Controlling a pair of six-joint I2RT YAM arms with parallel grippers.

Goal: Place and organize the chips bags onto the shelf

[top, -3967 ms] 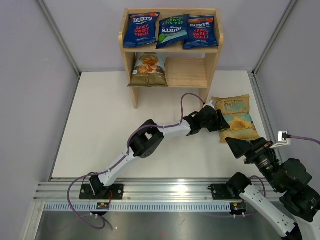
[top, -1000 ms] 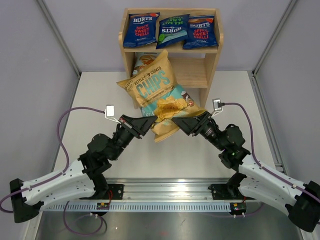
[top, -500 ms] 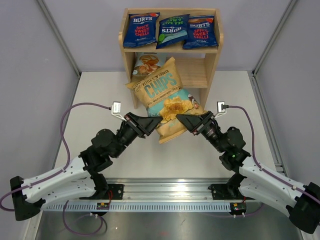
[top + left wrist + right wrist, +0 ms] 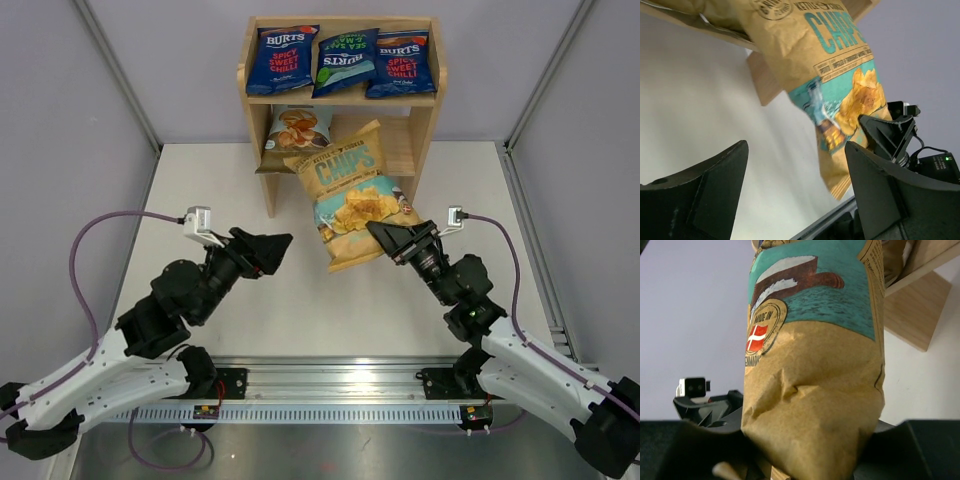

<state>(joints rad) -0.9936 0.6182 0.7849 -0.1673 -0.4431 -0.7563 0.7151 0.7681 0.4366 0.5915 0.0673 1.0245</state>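
Note:
A brown-yellow bag (image 4: 352, 188) with teal "CHIPS" lettering hangs in the air before the lower tier of the wooden shelf (image 4: 425, 120). My right gripper (image 4: 381, 238) is shut on its bottom right corner. In the right wrist view the bag (image 4: 815, 390) fills the space between my right gripper (image 4: 810, 437) jaws. My left gripper (image 4: 279, 252) is open and empty, well left of the bag. The left wrist view shows the bag (image 4: 840, 85) beyond my left gripper (image 4: 796, 150). Three dark-blue Burts bags (image 4: 345, 60) lie on the top tier. A pale bag (image 4: 298, 133) stands on the lower tier's left.
The lower tier's right half (image 4: 385, 145) is bare wood. White tabletop (image 4: 200, 200) stretches between the shelf and the arms. Grey walls (image 4: 60, 150) close in both sides. A metal rail (image 4: 330, 385) runs along the near edge.
My left gripper has opened, let go of the bag and drawn back to the left. My right gripper has moved left, toward the shelf, and closed on the bag.

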